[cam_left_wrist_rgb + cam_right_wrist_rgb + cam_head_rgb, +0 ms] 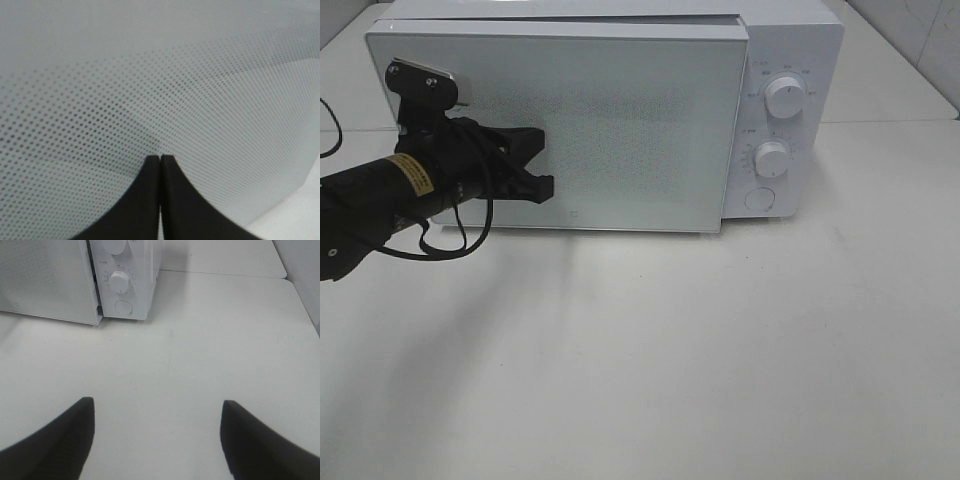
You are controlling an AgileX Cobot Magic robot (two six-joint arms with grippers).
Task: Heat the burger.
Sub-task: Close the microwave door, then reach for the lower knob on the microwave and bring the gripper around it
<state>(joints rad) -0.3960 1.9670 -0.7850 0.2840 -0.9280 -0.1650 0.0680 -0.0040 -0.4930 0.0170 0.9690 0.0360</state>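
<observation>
A white microwave oven [790, 60] sits at the back of a plain white table [720, 350], its wide dotted glass door [640, 130] swung almost closed but seemingly standing a little proud of the body along the edge by the controls. The left gripper [545, 185], black, with its 2 jaws pressed together and holding nothing, has its tips at or against the left part of the door. The right gripper [157, 440] hangs over bare table in front of the oven's control side, jaws spread wide and empty. The burger shows in no view; it may be behind the door, but the glass hides the inside. Risks, as a judgement: the closed tips could skid across the smooth glass, a hard push could slide the whole oven back on the slick tabletop, and a door left unlatched would keep the heating from starting. On the control panel are 2 round dials, upper [785, 97] and lower [772, 158], with a round button [759, 199] below. The tabletop is matte, with faint scuffs. A pale tiled wall [920, 30] shows at the far right corner.
</observation>
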